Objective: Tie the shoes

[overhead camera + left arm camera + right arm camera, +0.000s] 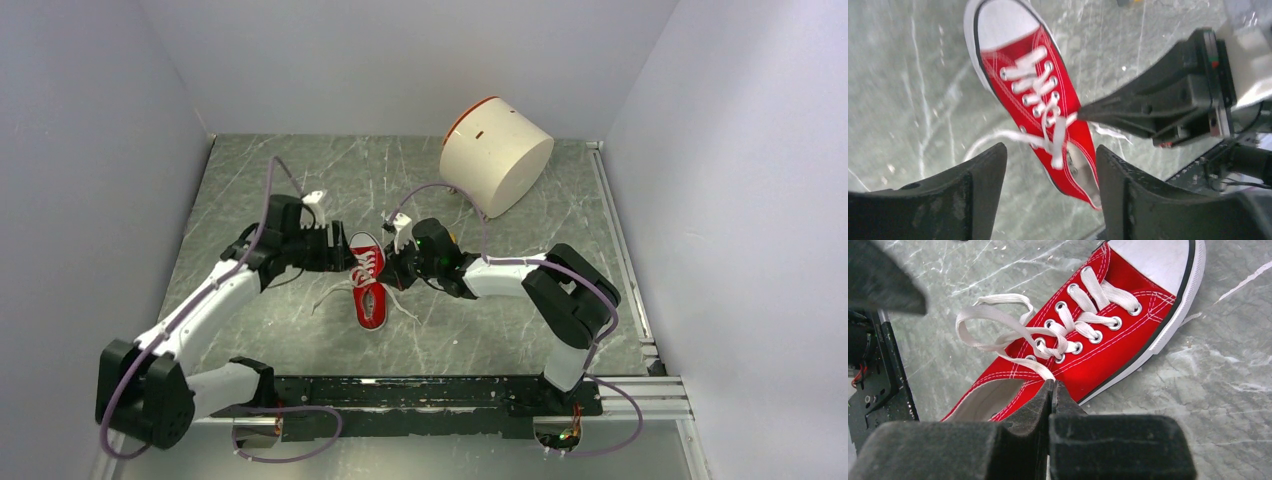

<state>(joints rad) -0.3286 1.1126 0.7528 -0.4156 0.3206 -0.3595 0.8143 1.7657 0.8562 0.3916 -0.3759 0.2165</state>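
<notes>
A small red canvas sneaker (369, 283) with white toe cap and white laces lies on the marble table, toe pointing away from the arms. It also shows in the left wrist view (1038, 100) and the right wrist view (1098, 340). My right gripper (1053, 385) is shut on a white lace (1040, 370) at the shoe's right side, just above the opening. My left gripper (1050, 160) is open, its jaws straddling the air near the shoe's laces, holding nothing. A loose lace loop (993, 320) lies off the shoe's left side.
A white cylindrical container (496, 155) with a red rim lies on its side at the back right. Grey walls enclose the table on three sides. A black rail (420, 392) runs along the near edge. A loose lace end (330, 297) trails on the table.
</notes>
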